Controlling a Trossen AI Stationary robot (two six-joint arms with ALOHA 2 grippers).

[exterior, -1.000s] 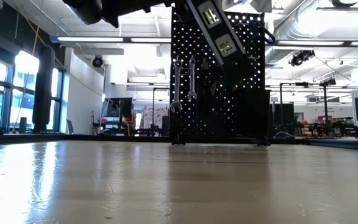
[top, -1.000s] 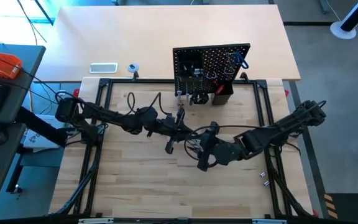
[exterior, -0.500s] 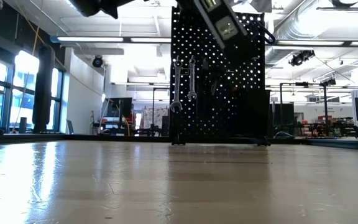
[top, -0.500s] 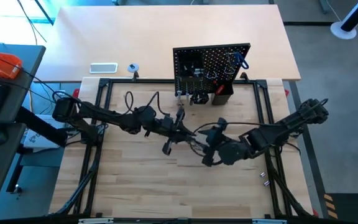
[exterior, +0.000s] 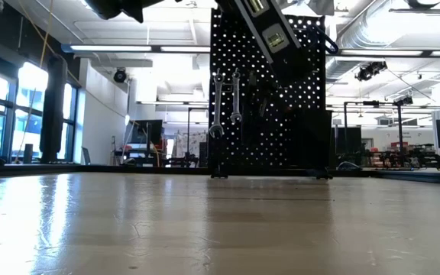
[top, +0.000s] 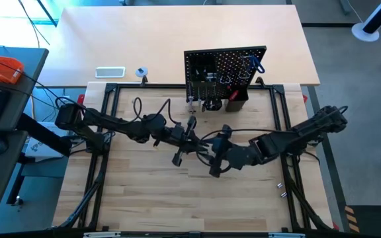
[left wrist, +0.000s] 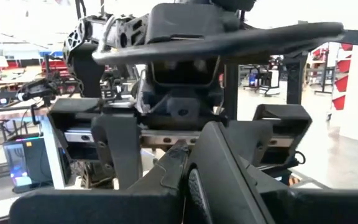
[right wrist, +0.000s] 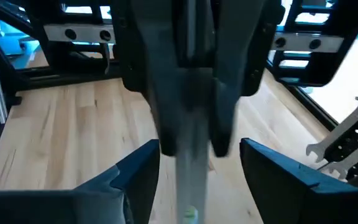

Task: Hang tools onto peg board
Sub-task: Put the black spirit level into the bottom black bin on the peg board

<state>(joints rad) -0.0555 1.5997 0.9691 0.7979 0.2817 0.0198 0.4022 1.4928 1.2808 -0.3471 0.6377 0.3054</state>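
Black perforated peg board (top: 225, 71) holds silver wrenches (exterior: 225, 101).

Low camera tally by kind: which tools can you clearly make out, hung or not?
Silver wrenches, hung on the peg board: 2
Black striped bar, up in the air: 1
Total: 3

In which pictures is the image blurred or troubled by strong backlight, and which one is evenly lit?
Right wrist view: the bar close before the lens is blurred, while the wooden table behind is sharper. Low view: bright windows and ceiling lamps behind leave the peg board a dark silhouette, and the tabletop shows glare. High view: even light, no strong shadows.
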